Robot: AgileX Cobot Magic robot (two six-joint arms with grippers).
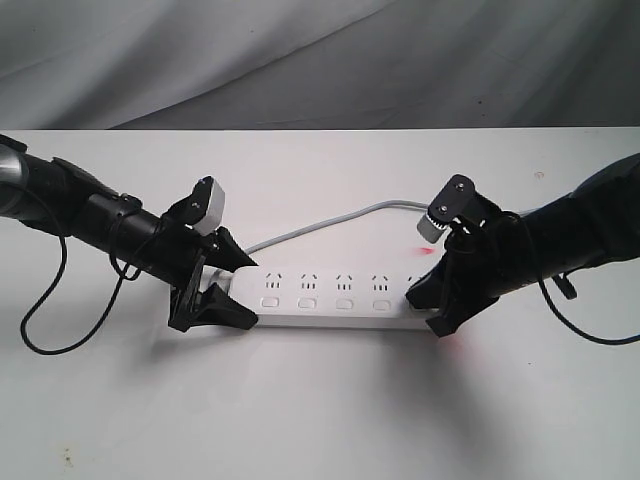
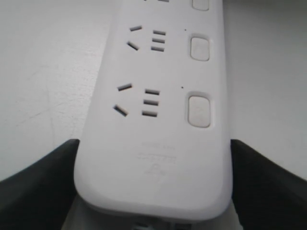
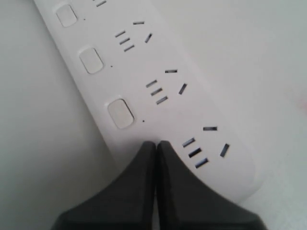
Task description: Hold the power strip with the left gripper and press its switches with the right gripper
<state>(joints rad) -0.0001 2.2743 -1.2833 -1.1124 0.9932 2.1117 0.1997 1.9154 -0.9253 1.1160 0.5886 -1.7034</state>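
White plastic, the power strip point(image 1: 340, 290) lies flat on the pale table point(image 1: 330, 420), running crosswise in the exterior view. Its grey cord point(image 1: 330, 222) curves away behind it. The left gripper point(image 1: 238, 292) clamps the strip's left end, with one black finger against each long edge. The right gripper point(image 3: 157, 146) has its fingers pressed together. Its tips rest on the strip's right end, in line with the switches point(image 1: 344, 303), just past the last button that shows.
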